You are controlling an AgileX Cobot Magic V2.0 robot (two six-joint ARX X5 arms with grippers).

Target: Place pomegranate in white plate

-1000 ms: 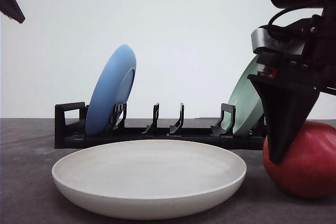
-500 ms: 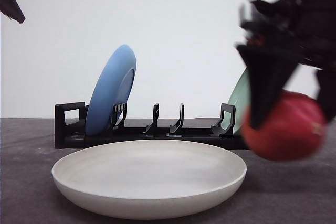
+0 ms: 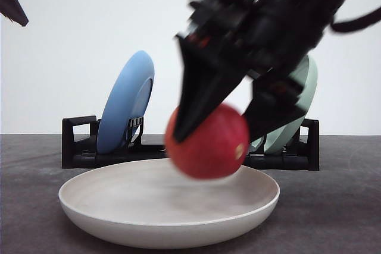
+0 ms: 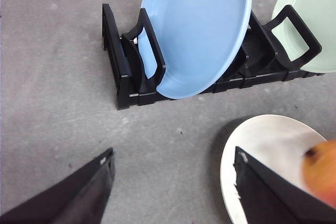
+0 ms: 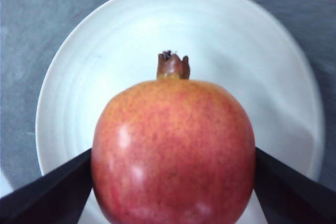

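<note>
The smooth, round red pomegranate (image 3: 207,142) with its orange-yellow blush hangs in the air just above the bowl of the wide, shallow, matte cream-white round plate (image 3: 107,218), clear of its surface in the front view. The right pincer (image 3: 215,135) holds it, one black tapered finger pressed on each flank of the fruit. In the right wrist view the fruit (image 5: 173,150) has a finely speckled skin with a few glossy highlights, and its small brown crown points toward the top of the frame over the pale plate (image 5: 252,40), while the dark fingers (image 5: 47,190) clamp both sides.

The plate rests on the grey, slightly grainy tabletop (image 3: 30,206). Behind it stands a long black plastic dish rack (image 3: 80,141) with upright slotted dividers. A smooth blue round plate (image 3: 125,102) leans on edge near the rack's left end, and a pale green round plate (image 3: 294,111) stands on edge near its right end, partly behind the arm.

In the left wrist view the left pincer (image 4: 173,182) is spread wide and holds nothing, hovering over bare tabletop beside the white plate's rim (image 4: 228,156), with the fruit's blurred orange edge (image 4: 320,171) at the frame's margin
</note>
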